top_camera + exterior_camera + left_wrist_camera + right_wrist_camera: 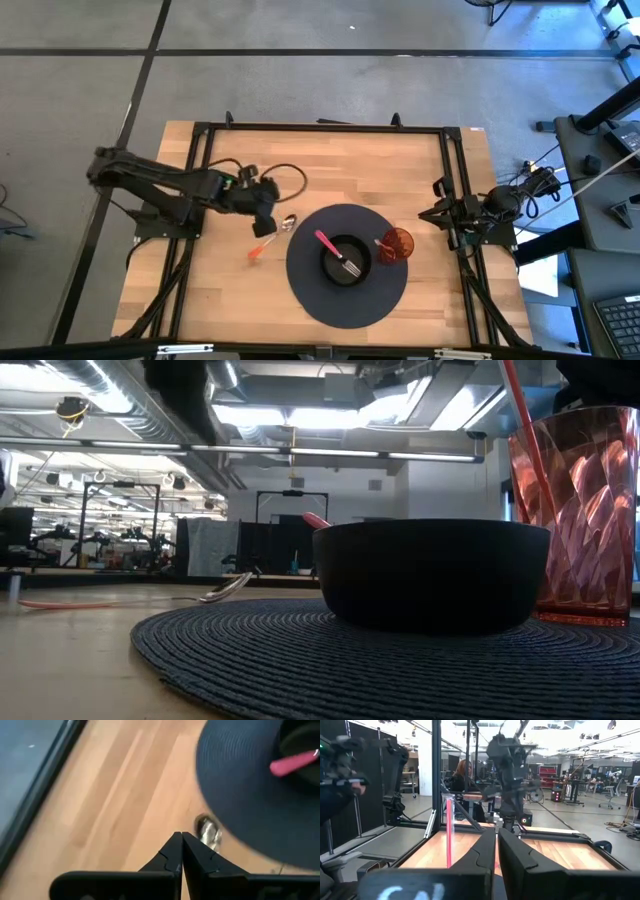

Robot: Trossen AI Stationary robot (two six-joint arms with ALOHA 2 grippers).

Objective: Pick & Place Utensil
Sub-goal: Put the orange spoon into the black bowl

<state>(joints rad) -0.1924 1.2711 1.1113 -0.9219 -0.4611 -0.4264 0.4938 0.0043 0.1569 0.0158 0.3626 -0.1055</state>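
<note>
1. Lying on the bare wood of the table [400, 170], the spoon [275, 235] rests just off the round dark placemat's [345, 300] edge on the left arm's side; its metal bowl end points at the mat and its orange handle angles away from it.
2. At the middle of the placemat stands a black bowl [345, 262], holding a fork [335, 252] with a pink handle that sticks up over the rim.
3. A red faceted tumbler [398, 243] stands on the mat just beside the bowl, on the right arm's side, with a thin red stick in it.
4. The left gripper [264, 222] hangs high over the spoon, just beside the mat's edge; its fingers [170, 855] are pressed together, holding nothing.
5. The right gripper [497, 851] waits well away from the placemat, by the table's frame on its own side, fingers together.
6. A person sits in the room beyond the table.
</note>
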